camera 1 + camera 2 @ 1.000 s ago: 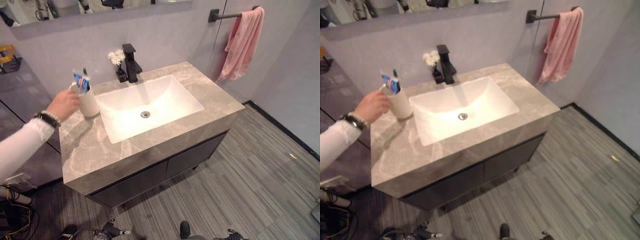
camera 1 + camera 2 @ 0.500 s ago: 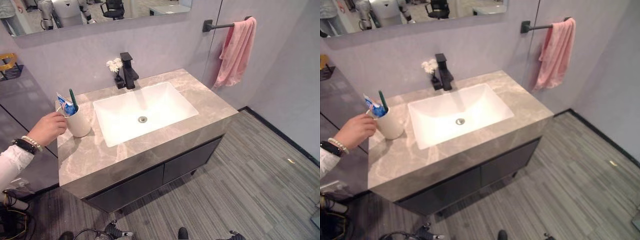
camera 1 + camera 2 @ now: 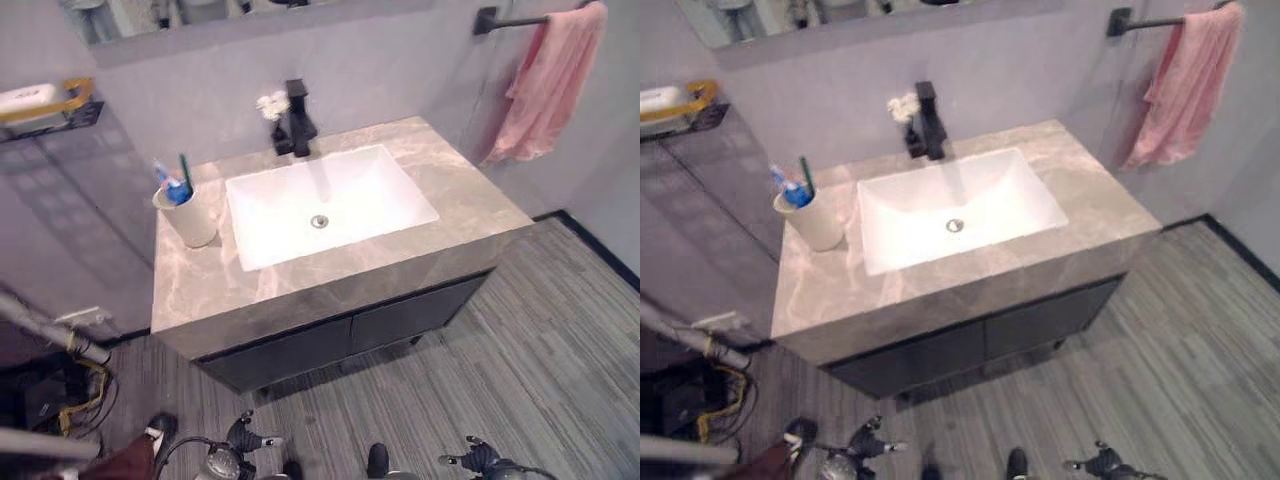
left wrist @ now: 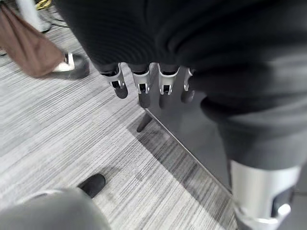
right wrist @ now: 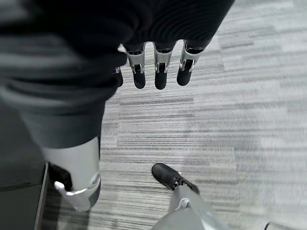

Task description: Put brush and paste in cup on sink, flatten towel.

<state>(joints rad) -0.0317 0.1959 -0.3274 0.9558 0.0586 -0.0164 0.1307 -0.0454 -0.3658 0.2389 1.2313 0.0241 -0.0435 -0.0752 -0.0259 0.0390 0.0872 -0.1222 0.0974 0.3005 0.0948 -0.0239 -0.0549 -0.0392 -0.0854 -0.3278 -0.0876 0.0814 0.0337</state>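
A white cup [image 3: 190,216] stands on the marble counter [image 3: 300,290], left of the white basin [image 3: 330,200]. A green toothbrush [image 3: 185,172] and a blue toothpaste tube [image 3: 168,183] stick up out of it. The pink towel [image 3: 552,85] hangs bunched from a black bar [image 3: 498,20] on the wall at the right. My left hand [image 4: 142,87] hangs low over the floor, fingers straight and holding nothing. My right hand [image 5: 159,76] hangs the same way, open and bare.
A black faucet [image 3: 299,118] and small white flowers [image 3: 271,103] stand behind the basin. A wall shelf [image 3: 45,105] with soap is at the far left. A person's leg and shoe [image 4: 67,67] are on the floor near the dark cabinet [image 3: 330,345].
The person's hand has let go of the cup and pulled out of sight. The camera has shifted, so the sink sits further right. The cup, brush and paste have moved a little to the front left.
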